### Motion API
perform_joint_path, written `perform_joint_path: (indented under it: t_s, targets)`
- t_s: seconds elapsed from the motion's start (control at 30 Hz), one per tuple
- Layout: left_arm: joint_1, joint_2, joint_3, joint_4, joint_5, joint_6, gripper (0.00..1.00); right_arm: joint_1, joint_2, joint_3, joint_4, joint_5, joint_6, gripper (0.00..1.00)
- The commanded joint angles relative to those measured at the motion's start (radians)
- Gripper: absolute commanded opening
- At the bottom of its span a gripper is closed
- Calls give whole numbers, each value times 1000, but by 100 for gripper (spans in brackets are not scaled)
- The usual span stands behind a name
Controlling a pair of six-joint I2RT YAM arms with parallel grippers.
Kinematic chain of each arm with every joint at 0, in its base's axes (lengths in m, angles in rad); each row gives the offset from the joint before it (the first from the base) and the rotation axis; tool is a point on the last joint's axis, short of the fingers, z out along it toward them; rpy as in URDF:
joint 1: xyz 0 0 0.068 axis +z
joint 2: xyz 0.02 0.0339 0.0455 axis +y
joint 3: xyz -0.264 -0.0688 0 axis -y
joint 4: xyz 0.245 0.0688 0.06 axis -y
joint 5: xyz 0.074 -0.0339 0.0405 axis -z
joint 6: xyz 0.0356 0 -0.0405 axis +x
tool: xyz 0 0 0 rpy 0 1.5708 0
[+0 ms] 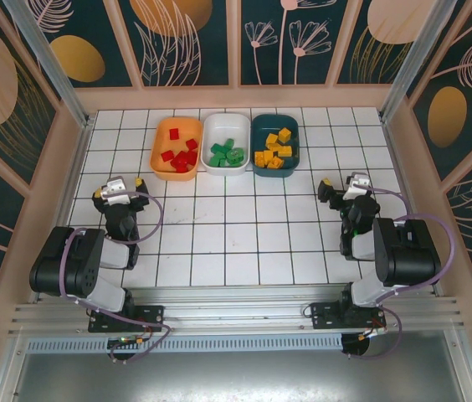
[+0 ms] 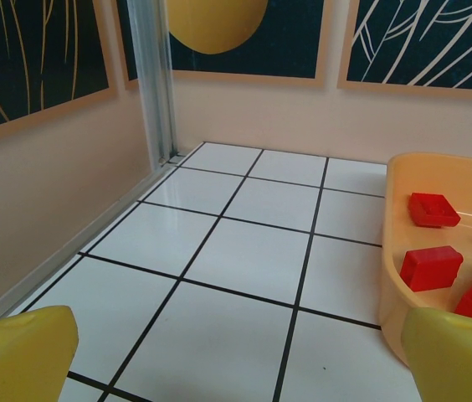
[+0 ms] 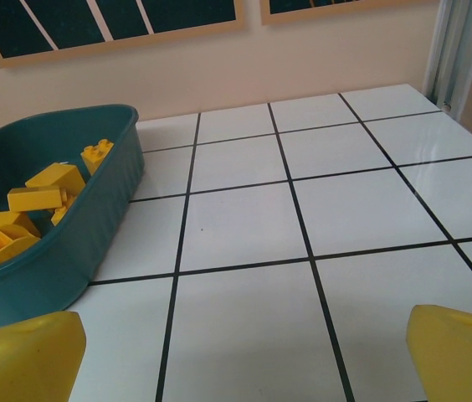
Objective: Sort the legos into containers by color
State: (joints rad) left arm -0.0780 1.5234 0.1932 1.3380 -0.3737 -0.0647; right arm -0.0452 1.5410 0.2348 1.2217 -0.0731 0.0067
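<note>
Sitting side by side along the far edge of the table (image 1: 244, 243), the three containers form a row: the orange bin (image 1: 173, 134) on the left, the white bin (image 1: 226, 127) in the middle, the teal bin (image 1: 265, 124) on the right. Neighbours stand just beside each other, and each bin's long axis runs from the near edge toward the far edge.

The red legos (image 1: 181, 157) lie jumbled in the orange bin, the green legos (image 1: 228, 154) in the white bin and the yellow legos (image 1: 274, 152) in the teal bin. The bricks point in mixed directions, some flat with studs up, some tipped on a side.

The left gripper (image 1: 120, 188) hangs over the tiles toward the left edge, nearer than the orange bin, aimed at the far edge. Its jaws are spread wide with nothing between them, and in its wrist view the orange bin's near end shows at the right. The right gripper (image 1: 342, 186) mirrors it toward the right edge, nearer than the teal bin, jaws likewise wide and empty.
</note>
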Motion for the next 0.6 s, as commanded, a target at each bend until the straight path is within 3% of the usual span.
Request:
perform_joint_path:
  t_s: [0.0, 0.57]
  targets:
    - [6, 1, 11, 9, 7, -18, 99, 0, -1, 5, 15, 0, 4, 99]
    - [11, 0, 11, 6, 17, -20, 99, 1, -1, 5, 15, 2, 4, 99]
